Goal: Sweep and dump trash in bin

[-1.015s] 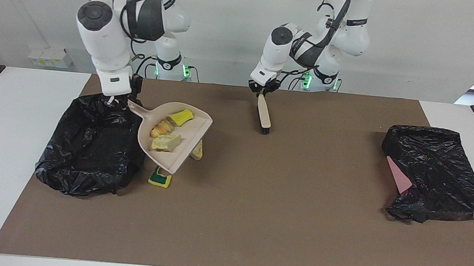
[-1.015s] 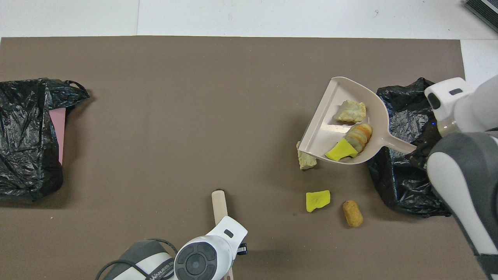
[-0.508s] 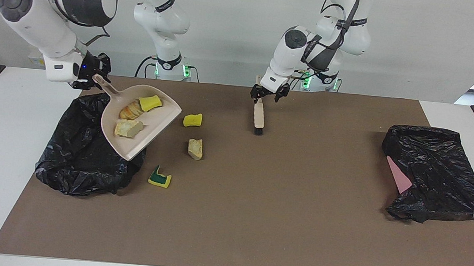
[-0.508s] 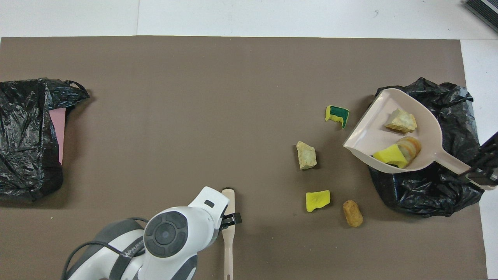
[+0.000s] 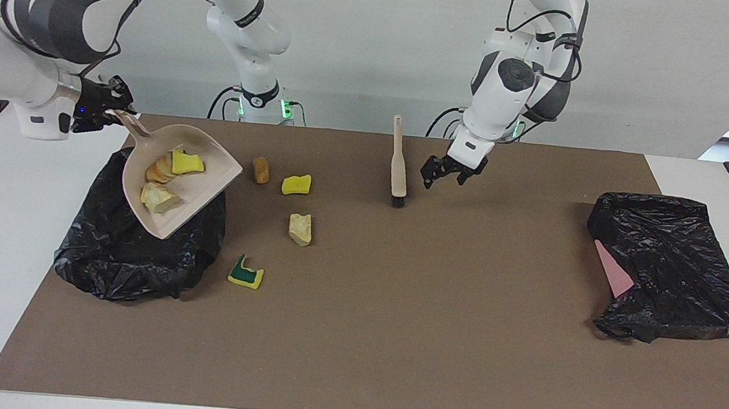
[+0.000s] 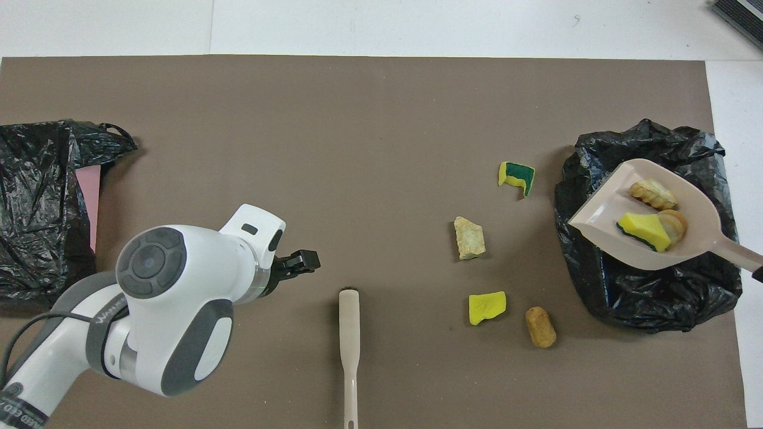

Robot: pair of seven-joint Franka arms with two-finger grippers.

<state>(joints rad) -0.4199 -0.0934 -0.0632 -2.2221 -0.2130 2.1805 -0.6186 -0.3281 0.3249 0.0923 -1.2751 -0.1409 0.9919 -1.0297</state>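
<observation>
Right claw [image 5: 113,111] is clenched on the dustpan [image 5: 211,166] handle, held over the black bin bag [image 5: 132,258] — three scraps lie in it. Left claw [image 5: 446,172] is spread wide beside the brush [image 5: 398,168], apart from it — four scraps [image 5: 301,229] lie on the counter [image 5: 393,330] between.

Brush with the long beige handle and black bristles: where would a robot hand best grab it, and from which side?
Probably the slim handle of the beige brush, partway along, coming from above with fingers across its narrow width. It runs toward the robots, black bristles farthest. The open left gripper hangs beside it; the right gripper holds a beige plastic dustpan over a black bag.
</observation>
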